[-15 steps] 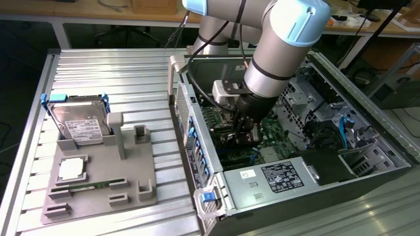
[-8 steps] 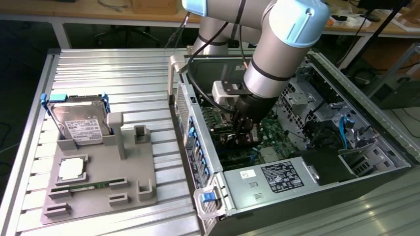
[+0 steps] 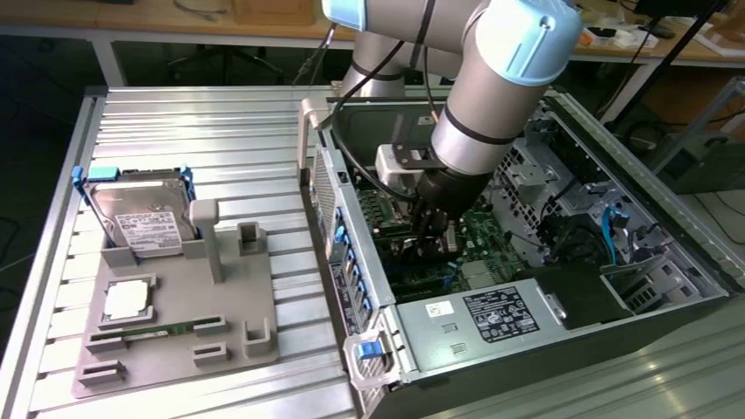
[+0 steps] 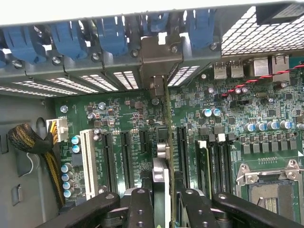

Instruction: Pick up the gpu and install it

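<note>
With the pick done, the gripper (image 4: 164, 199) is clamped on the gpu (image 4: 161, 156) inside the computer case (image 3: 652, 253), edge-on over the motherboard (image 4: 128, 118) slots, seating apparently unfinished.

The grey arm, with pale-blue joint caps, reaches steeply down from above, its forearm slanting toward the wrist. The black tool (image 3: 434, 229) points downward below the wrist. In the wrist view the tool (image 4: 164, 197) has its two black fingers (image 4: 140, 206) standing close together, clamped on a thin upright card edge held between them.
</note>
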`<state>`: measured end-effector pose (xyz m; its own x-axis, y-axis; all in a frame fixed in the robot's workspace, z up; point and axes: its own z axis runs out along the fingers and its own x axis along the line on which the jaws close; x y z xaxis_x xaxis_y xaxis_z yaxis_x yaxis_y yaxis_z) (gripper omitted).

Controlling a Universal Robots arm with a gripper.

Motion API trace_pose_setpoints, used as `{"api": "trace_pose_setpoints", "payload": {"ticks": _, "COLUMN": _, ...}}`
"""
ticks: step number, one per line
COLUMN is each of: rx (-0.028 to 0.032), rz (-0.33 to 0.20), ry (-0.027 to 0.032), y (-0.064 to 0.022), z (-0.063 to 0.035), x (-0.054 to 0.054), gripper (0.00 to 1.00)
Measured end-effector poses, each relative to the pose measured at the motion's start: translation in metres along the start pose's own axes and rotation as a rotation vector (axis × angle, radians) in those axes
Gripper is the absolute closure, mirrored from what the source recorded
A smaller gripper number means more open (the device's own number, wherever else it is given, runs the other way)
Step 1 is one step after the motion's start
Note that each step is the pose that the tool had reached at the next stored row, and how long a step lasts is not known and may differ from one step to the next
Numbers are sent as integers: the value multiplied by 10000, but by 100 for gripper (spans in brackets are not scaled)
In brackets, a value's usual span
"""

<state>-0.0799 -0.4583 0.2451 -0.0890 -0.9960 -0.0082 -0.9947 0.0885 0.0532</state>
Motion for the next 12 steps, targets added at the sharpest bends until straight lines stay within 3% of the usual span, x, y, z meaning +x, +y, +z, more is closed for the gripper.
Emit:
{"api": "trace_pose_setpoints", "payload": {"ticks": 5, "rx": 14, "rz": -2, "ry": -29, "y": 1, "z": -40, "x": -4, "gripper": 73}}
{"api": "trace_pose_setpoints", "payload": {"ticks": 12, "rx": 7, "rz": -43, "ry": 40, "y": 3, "z": -69, "x": 0, "gripper": 73}}
